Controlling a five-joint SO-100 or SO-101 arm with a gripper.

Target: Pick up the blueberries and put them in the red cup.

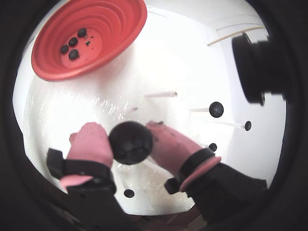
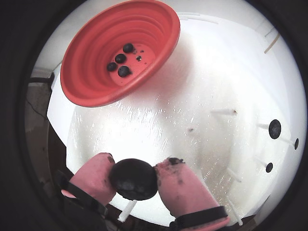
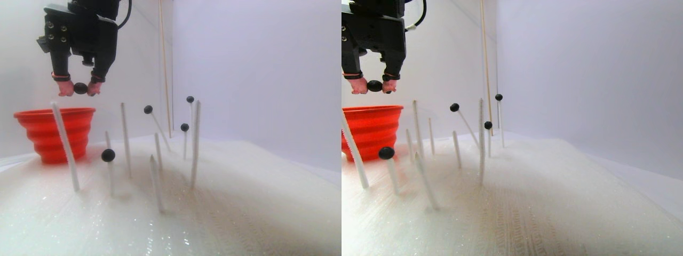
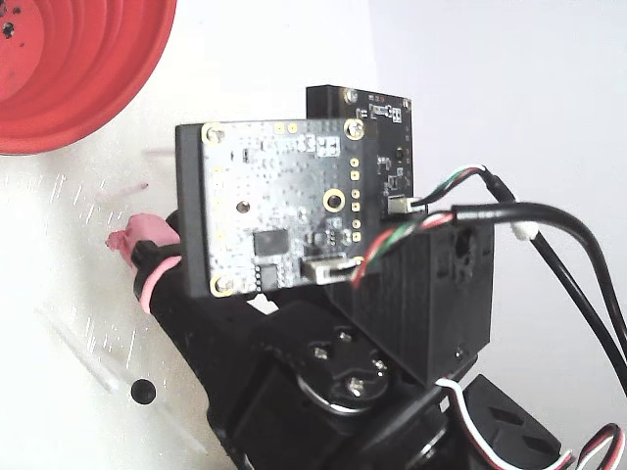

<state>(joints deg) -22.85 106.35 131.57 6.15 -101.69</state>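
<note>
Four blueberries lying already on the floor of the red cup, at the far left of the glittery white surface. One more blueberry pinched between the pink fingertips of the gripper, held in the air near the cup, above its rim height in the stereo pair view. Four further berries perched on thin white sticks standing in the surface, with plain white walls around.
</note>
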